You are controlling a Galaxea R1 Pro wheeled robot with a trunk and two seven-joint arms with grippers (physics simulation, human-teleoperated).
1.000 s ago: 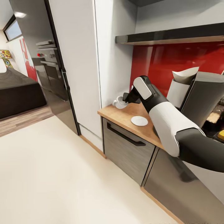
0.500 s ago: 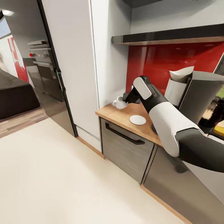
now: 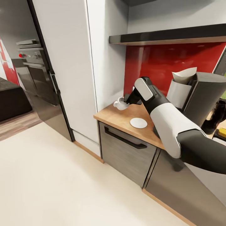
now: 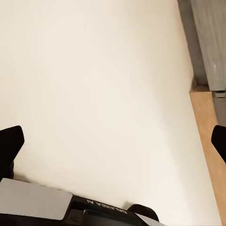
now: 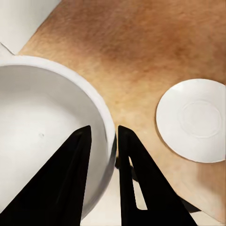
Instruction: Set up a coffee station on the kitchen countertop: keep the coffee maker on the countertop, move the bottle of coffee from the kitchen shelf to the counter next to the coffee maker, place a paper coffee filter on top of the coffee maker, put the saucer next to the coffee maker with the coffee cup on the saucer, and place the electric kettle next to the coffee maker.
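From where I stand, a smooth cream floor (image 3: 62, 175) spreads out at the left, running up to a tall glossy white cabinet panel (image 3: 69, 62). Beside it a warm, grained wooden countertop (image 3: 113, 114) sits over a brushed grey drawer front with a long black bar handle (image 3: 125, 141). Near the counter's left corner the right gripper (image 3: 126, 99), black and wedge-fingered, holds the small round white ceramic coffee cup (image 3: 120, 104) just above the wood; in the right wrist view its two dark tapered fingers (image 5: 75, 169) are pinched on the cup's thin rim, one inside the bowl and one outside. A little further right the flat round white saucer (image 3: 138, 123) lies bare on the counter, apart from the cup. Behind stretches a shiny red backsplash (image 3: 163, 66) under a dark shelf (image 3: 163, 36). At the far right stands the boxy dark grey coffee maker (image 3: 204, 97), a white paper cone filter (image 3: 183, 76) poking from its top. In the left wrist view the left gripper (image 4: 113, 141) hangs over the floor with its black fingertips spread wide.
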